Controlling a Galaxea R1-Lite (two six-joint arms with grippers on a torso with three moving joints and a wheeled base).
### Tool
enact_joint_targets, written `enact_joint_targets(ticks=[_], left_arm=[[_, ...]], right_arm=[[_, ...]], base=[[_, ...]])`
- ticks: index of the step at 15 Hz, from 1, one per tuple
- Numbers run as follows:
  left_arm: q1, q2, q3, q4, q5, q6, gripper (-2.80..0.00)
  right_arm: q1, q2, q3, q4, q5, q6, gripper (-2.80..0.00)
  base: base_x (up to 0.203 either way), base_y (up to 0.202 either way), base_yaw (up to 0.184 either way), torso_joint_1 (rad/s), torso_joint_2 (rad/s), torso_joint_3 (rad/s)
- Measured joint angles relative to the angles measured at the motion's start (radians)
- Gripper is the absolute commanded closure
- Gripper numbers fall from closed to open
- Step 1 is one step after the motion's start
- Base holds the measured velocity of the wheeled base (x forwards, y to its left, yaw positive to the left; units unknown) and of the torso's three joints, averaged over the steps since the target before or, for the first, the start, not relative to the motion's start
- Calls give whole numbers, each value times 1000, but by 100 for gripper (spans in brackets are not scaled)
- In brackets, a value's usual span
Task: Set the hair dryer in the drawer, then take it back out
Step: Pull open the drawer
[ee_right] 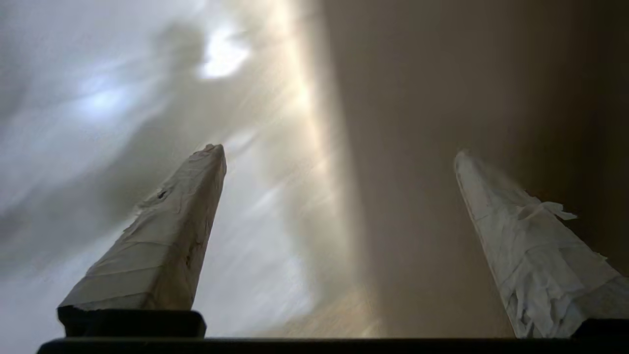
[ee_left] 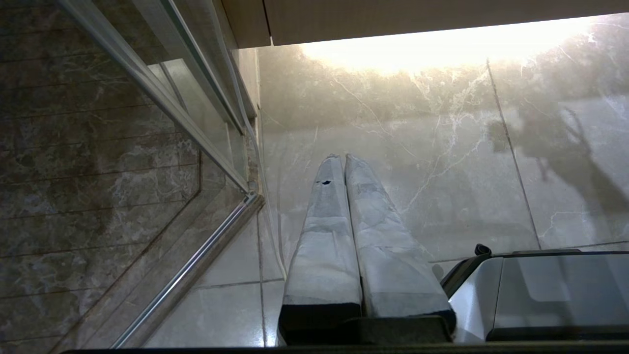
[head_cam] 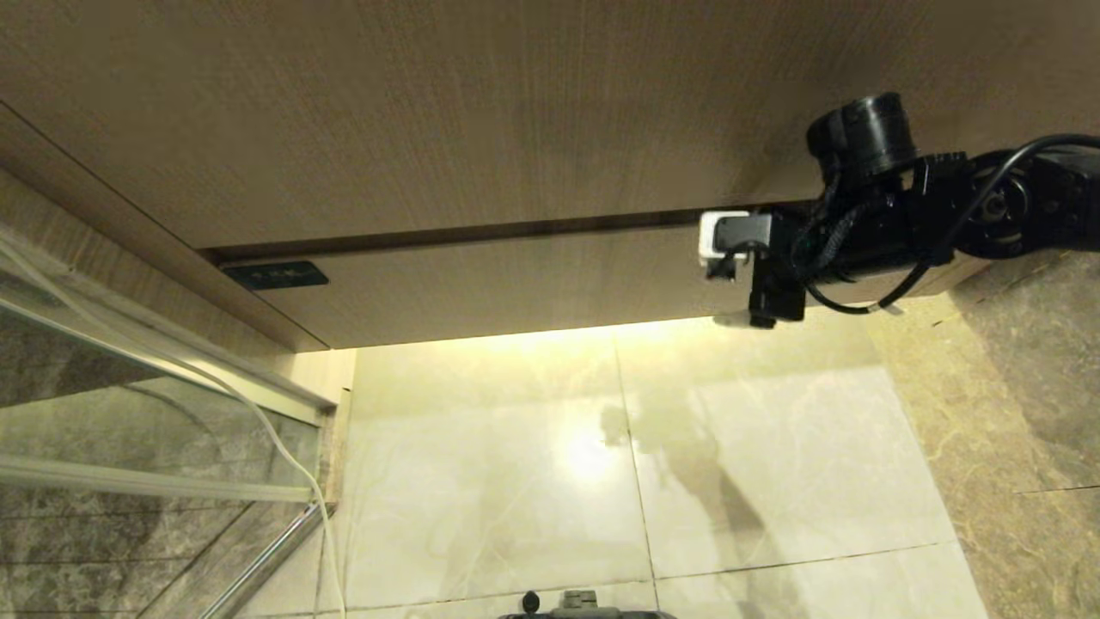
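The right gripper (head_cam: 730, 288) sits at the right of the head view, up against the front of the drawer (head_cam: 516, 288), fingers (ee_right: 162, 246) spread wide and holding nothing. That drawer is pushed in flush, its small dark label (head_cam: 275, 275) at the left end, just above the glossy tiled floor (head_cam: 619, 464). Down in the left wrist view the left gripper (ee_left: 342, 160) hangs over the tiles, jaws pressed together and empty; the hair dryer shows in no view.
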State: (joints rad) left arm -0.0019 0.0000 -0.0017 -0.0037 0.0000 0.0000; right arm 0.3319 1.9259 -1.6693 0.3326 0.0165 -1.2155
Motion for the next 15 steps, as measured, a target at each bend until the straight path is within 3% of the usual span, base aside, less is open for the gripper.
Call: enact_joint_targets(ticks=[9,15], left_arm=[[-1,0,1,0,0,0,0],[1,0,0,-1,0,0,0]], right_arm=[[5,-97,53,21,6,7,-280],[56,-218,234,-98,9,-19,-280]], base=[[0,0,0,1,3,-1],[0,0,0,0,0,0]])
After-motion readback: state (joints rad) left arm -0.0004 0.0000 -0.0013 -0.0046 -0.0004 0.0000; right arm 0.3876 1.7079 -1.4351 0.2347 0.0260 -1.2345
